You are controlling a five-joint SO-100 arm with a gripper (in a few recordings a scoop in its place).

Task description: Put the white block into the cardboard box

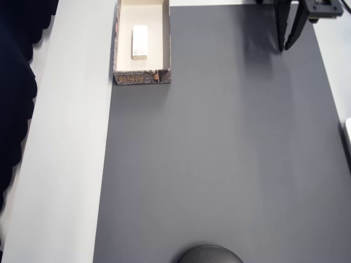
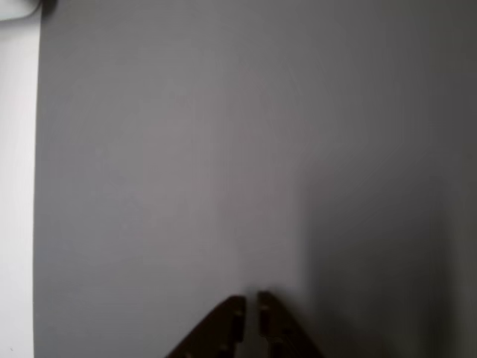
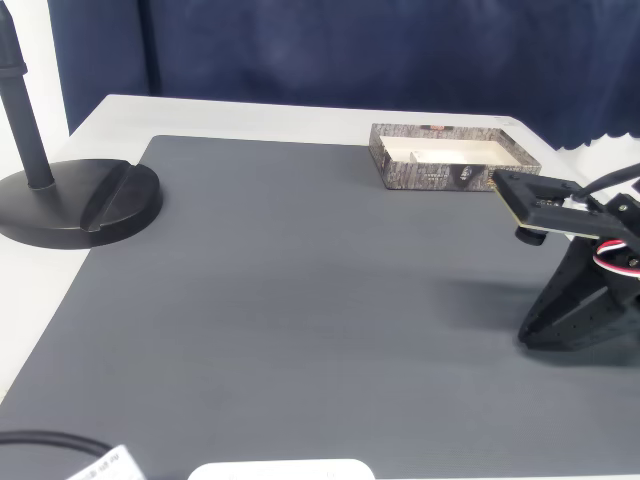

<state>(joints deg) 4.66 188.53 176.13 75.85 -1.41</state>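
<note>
white block: lies flat inside the cardboard box [image 1: 141, 72], seen in the overhead view as a pale slab [image 1: 140, 42] near the middle of the cream floor, long side parallel to the box's long walls, apart from all walls.
cardboard box: sits at the top of the overhead view, straddling the edge of the dark mat [image 1: 219, 153] and the pale table [image 1: 71, 137]; in the fixed view [image 3: 452, 171] it stands at the far edge of the mat.
gripper: [image 1: 289, 46] at the top right of the overhead view, well apart from the box; the fingers meet at the tips with nothing between them, so clenched and empty. The wrist view [image 2: 251, 306] shows the two tips close together over bare mat.
task status: judged complete, block already in the box.
step in hand: likely retreat or rest of the arm.
how to do it well: keep the arm on its own side of the mat, away from the box wall; no sweep toward the box that could nudge it.
risk: low; the cable near the arm in the fixed view could snag.
other: black stand base [image 3: 80, 200] at the left of the fixed view, well clear.
</note>
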